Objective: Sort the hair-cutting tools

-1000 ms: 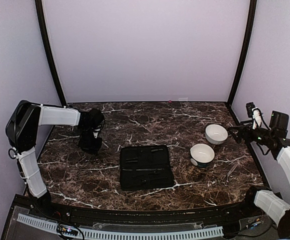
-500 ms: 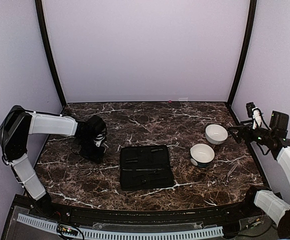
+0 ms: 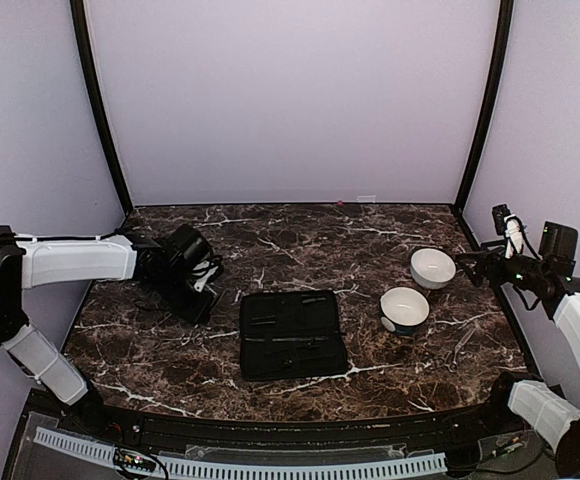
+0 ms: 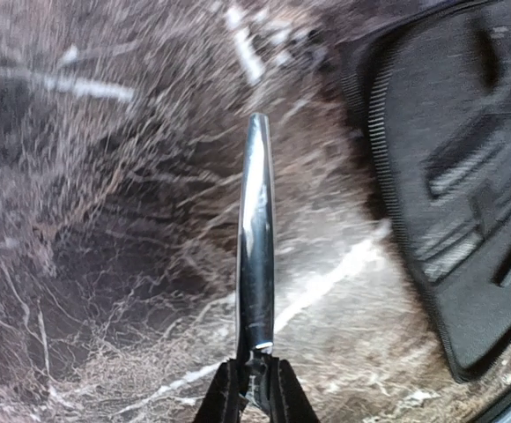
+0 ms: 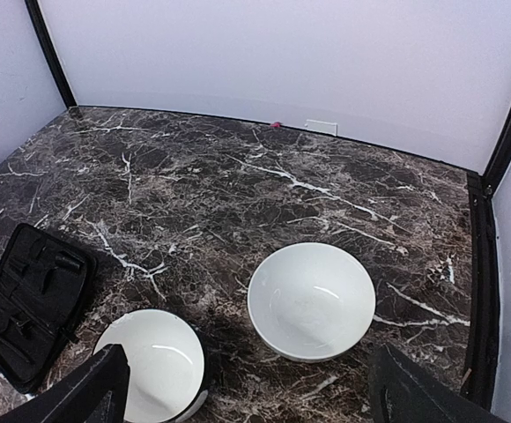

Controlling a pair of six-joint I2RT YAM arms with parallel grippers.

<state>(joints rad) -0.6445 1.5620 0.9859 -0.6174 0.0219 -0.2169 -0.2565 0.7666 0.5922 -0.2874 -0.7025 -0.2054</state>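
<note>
Presently L gripper was clenched on slim silvery scissors (prob.; wrist view blurred), above table at 9 o'clock of case. R gripper hung released. Advice: keep pinch firm, carry level toward bowl at 3 o'clock.

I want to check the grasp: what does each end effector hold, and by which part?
The left end effector pinches a silvery tool by its near end. The right end effector is open, holding nothing.
</note>
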